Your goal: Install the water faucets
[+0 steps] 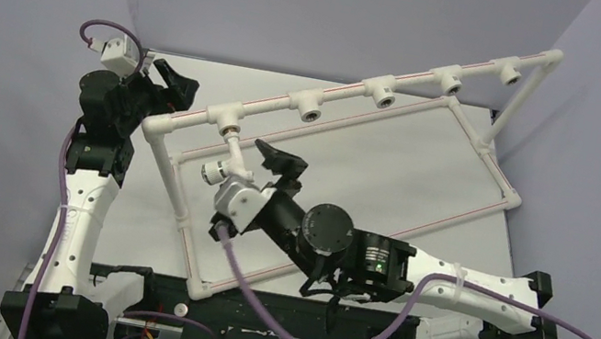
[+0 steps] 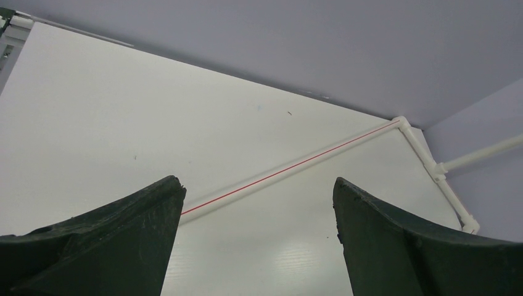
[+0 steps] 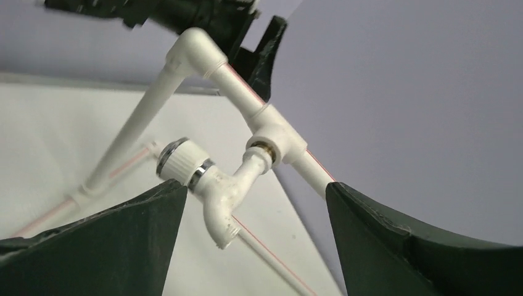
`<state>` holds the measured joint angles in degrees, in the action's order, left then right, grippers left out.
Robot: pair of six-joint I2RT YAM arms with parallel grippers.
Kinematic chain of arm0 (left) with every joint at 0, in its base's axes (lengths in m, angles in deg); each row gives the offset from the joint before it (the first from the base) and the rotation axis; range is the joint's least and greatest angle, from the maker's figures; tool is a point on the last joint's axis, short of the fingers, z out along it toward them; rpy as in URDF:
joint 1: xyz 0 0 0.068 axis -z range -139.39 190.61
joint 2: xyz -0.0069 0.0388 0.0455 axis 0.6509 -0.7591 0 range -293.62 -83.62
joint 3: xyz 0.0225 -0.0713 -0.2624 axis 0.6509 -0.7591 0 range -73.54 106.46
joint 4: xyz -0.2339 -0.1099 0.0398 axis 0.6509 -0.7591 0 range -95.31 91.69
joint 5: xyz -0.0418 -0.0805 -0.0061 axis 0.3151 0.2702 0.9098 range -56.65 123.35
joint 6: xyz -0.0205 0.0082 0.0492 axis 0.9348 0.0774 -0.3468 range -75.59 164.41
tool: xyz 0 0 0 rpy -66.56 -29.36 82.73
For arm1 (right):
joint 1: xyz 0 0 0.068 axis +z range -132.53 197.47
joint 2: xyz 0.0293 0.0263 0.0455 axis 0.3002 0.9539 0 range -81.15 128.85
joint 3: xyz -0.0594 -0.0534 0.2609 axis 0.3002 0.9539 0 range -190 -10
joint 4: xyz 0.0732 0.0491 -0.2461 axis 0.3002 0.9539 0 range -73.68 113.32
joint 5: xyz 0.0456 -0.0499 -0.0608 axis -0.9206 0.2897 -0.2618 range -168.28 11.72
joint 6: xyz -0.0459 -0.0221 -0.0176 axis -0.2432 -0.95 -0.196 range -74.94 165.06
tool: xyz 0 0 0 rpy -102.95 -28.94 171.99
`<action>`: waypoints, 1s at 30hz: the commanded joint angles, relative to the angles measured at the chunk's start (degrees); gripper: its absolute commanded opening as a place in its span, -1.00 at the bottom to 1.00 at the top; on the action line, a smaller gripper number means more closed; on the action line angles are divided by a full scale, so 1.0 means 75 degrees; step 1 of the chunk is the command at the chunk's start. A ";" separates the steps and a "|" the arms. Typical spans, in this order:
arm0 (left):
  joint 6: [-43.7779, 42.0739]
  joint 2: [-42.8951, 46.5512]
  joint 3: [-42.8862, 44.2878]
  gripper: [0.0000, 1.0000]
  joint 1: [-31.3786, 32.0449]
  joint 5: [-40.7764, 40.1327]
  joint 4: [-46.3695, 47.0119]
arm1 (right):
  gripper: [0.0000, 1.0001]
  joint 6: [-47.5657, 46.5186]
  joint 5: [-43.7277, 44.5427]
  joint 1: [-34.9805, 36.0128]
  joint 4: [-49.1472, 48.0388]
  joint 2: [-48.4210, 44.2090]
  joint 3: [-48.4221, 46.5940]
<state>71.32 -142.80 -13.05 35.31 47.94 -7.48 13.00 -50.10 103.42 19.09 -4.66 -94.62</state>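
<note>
A white water faucet (image 3: 229, 185) with a ribbed round knob (image 3: 179, 159) hangs from the leftmost tee socket (image 3: 279, 143) of the white pipe frame, its brass thread in the socket and its spout pointing down. My right gripper (image 3: 256, 188) is open just short of it; the faucet sits near the left finger (image 3: 123, 240) with a gap to the right one. From above, the faucet (image 1: 225, 154) lies just left of the right gripper (image 1: 257, 169). My left gripper (image 1: 174, 82) is open and empty behind the frame's corner elbow (image 1: 154, 123); its wrist view shows a red-striped white pipe of the frame on the table between the left gripper's (image 2: 259, 182) fingers.
The frame's top rail carries several more tee sockets with nothing in them (image 1: 309, 110) (image 1: 382, 93) (image 1: 450, 82) running to the far right. The frame's base pipes (image 1: 457, 211) lie on the white table (image 1: 389, 176). Purple walls close in on the left, back and right.
</note>
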 commanded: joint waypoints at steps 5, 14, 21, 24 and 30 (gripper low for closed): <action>0.0072 -0.0061 0.0230 0.74 0.0050 0.0307 0.0462 | 0.74 -0.4848 0.0604 0.0529 0.0927 0.0680 0.0001; 0.0056 -0.0067 0.0238 0.73 0.0062 0.0316 0.0461 | 0.70 -0.7380 0.1488 0.0598 -0.0301 0.0941 0.0802; 0.0047 -0.0060 0.0217 0.73 0.0086 0.0296 0.0484 | 0.62 -0.8071 0.1421 0.0315 -0.0862 0.1102 0.0844; 0.0026 -0.0044 0.0216 0.73 0.0086 0.0280 0.0480 | 0.59 -0.8078 0.1244 0.0194 -0.0916 0.1164 0.0861; 0.0012 -0.0050 0.0224 0.73 0.0086 0.0258 0.0461 | 0.42 -0.8161 0.1035 -0.0077 -0.1097 0.1334 0.0900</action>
<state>71.46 -143.46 -13.05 35.71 49.10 -7.50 -46.95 -42.12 103.92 15.18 4.11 -87.76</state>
